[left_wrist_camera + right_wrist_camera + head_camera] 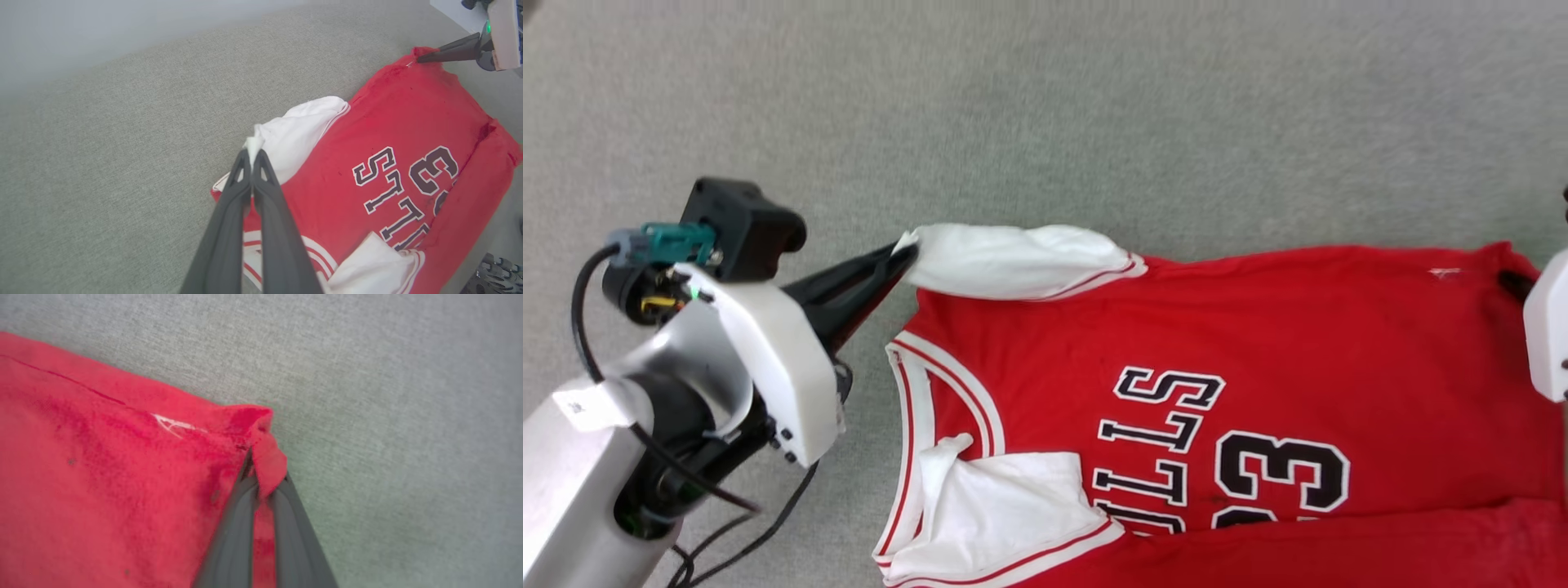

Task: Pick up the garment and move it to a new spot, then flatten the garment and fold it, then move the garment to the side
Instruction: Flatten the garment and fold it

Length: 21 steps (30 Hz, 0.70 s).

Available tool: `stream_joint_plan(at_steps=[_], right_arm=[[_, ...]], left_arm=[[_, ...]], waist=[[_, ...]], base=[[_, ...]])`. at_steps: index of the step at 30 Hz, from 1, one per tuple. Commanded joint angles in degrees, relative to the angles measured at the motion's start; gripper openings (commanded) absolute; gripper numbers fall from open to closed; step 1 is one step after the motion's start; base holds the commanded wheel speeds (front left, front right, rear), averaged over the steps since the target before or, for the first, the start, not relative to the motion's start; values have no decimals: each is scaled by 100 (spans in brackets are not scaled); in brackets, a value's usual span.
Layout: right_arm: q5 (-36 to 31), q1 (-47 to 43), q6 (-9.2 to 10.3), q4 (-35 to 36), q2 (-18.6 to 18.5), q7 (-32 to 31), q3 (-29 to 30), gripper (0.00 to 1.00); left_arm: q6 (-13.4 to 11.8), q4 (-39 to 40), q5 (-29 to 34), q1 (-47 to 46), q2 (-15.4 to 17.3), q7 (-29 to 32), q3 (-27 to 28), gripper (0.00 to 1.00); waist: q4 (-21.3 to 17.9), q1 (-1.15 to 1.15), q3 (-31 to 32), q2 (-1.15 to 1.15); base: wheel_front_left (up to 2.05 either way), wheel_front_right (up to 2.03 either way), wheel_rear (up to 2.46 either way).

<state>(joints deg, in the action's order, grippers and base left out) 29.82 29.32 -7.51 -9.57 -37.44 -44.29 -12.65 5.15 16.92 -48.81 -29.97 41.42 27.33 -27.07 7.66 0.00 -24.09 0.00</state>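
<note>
We see one grey woven surface (1094, 122), and on it lies one red jersey (1258, 327), front up and spread mostly flat. A red fold along the jersey's near edge covers part of the black "BULLS" lettering (1160, 441). The jersey has two white short sleeves. One sleeve (1021, 261) is stretched out at the jersey's far shoulder, the other (1005, 506) lies folded onto the jersey's chest beside the striped neck trim (915, 425). We count two grippers, both at the jersey's far edge. The left gripper (252, 157) is clamped on the tip of the far sleeve, and the right gripper (261, 477) pinches the jersey's far hem corner.
</note>
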Motion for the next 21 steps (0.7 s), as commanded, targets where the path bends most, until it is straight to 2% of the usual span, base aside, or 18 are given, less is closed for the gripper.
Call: stream_joint_plan(at_steps=[1, 6, 12, 21], right_arm=[[69, -183, 3, 5, 51, 206, 81, 0], [147, -522, 4, 155, 49, 495, 231, 0], [291, -1299, 4, 496, 214, 999, 557, 0], [422, -2596, 3, 991, 433, 1408, 743, 0]], left_arm=[[-79, -28, -85, 218, 48, -115, 99, 0], [-228, 49, -217, 637, 115, -265, 223, 0], [-425, 243, -364, 1353, 251, -420, 283, 0], [-776, 407, -695, 2556, 432, -449, 258, 0]], waist=[[-125, 0, 351, 0], [-182, 0, 697, 0], [-192, 0, 1148, 0], [-221, 0, 1355, 0]], base=[[0, 0, 0], [0, 0, 0], [0, 0, 0], [0, 0, 0]])
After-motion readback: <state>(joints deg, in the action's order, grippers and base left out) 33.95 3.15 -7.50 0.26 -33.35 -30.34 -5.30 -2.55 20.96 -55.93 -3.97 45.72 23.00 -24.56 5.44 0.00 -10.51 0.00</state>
